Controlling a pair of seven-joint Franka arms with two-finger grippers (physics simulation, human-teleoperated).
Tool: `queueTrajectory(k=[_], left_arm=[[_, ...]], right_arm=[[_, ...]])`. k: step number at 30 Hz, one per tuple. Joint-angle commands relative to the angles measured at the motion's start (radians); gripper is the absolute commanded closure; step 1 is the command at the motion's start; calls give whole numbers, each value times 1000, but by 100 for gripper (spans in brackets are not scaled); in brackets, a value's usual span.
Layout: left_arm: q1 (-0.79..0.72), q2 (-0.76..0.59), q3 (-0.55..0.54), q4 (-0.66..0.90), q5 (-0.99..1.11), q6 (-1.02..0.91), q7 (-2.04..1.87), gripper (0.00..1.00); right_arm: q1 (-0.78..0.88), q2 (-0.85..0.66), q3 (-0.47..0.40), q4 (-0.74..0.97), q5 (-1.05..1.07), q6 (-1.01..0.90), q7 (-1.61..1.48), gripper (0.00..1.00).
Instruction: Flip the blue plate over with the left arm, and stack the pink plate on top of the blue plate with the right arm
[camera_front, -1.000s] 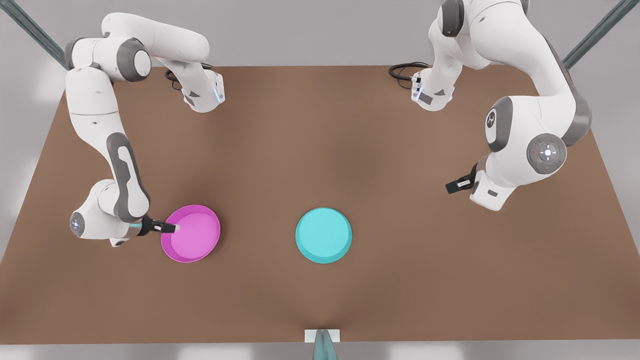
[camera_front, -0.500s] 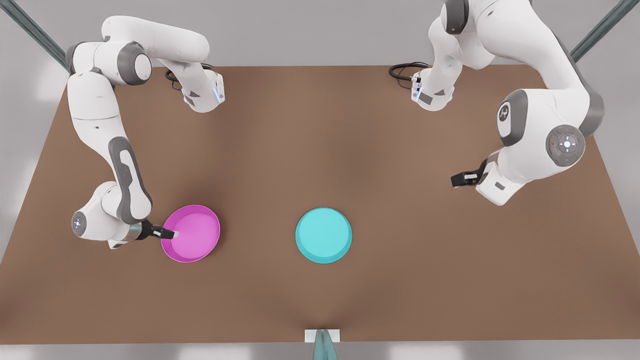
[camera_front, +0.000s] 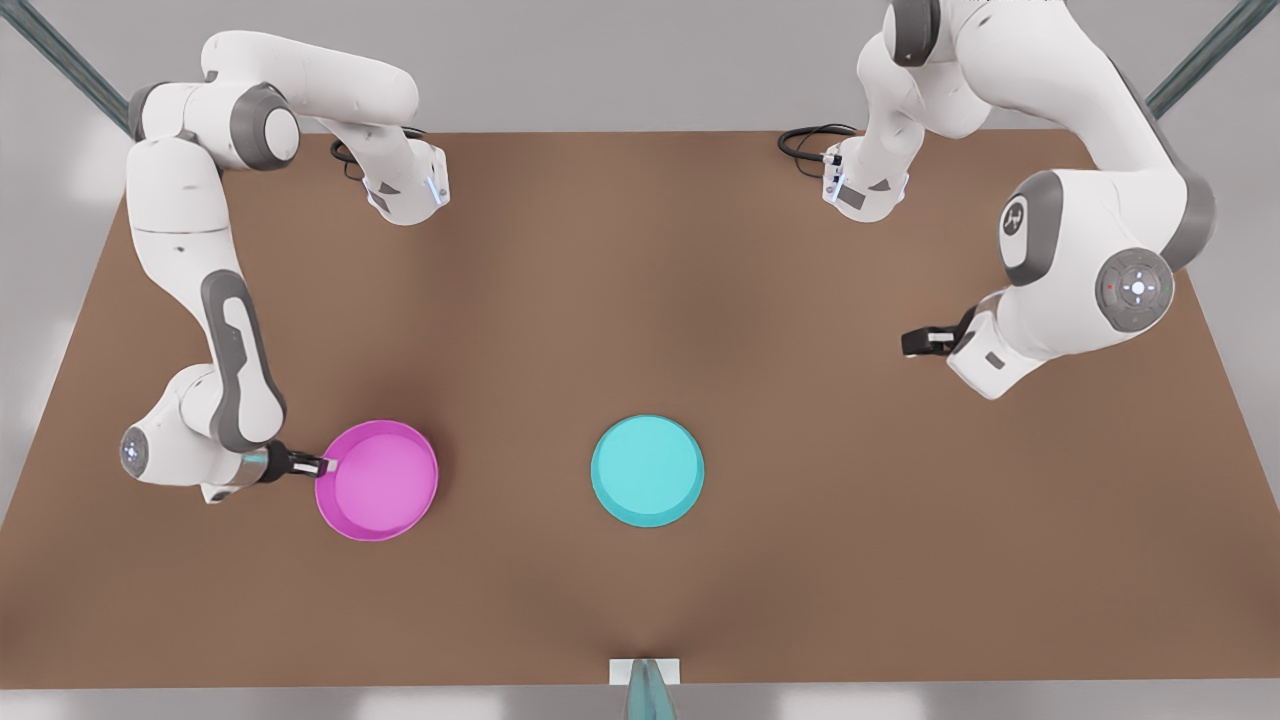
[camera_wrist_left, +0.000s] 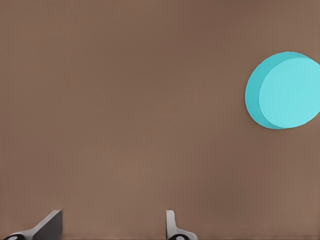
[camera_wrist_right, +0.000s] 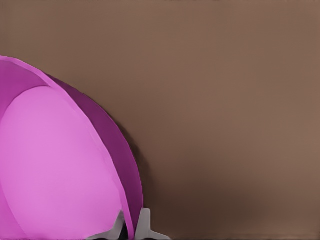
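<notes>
The round, shallow cyan plastic blue plate (camera_front: 647, 470) lies base-up near the middle of the brown bench (camera_front: 640, 300), so the flip looks done, and the left pincer (camera_front: 918, 341) waits released and empty, well apart from it toward the front view's right. Stacking is left: the right pincer (camera_front: 318, 464), on the front view's left, is clenched on the near rim of the round magenta pink plate (camera_front: 377, 480). That plate, paler inside, sits hollow-up and well apart from the blue one; whether it has left the bench I cannot tell.
</notes>
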Motion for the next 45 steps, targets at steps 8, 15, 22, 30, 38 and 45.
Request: queueTrajectory(k=[8, 15, 22, 30, 38, 45], left_arm=[[-10, 46, -60, -10, -45, 102, 110, 0], [-1, 16, -29, -17, -48, 162, 96, 0], [2, 39, -27, -14, -45, 171, 82, 0], [2, 45, -27, -11, -43, 176, 81, 0], [0, 36, -27, -10, -45, 162, 73, 0], [0, 30, -26, -8, -43, 84, 73, 0]], right_arm=[[87, -25, 128, 58, 91, -66, 52, 79], [445, 133, 122, 263, 125, 129, 554, 79], [653, 169, 65, 305, 82, 192, 736, 79], [647, 167, 67, 305, -14, 176, 730, 0], [379, -3, 68, 309, -43, -199, 678, 0], [64, -469, 64, 366, -436, -809, 162, 0]])
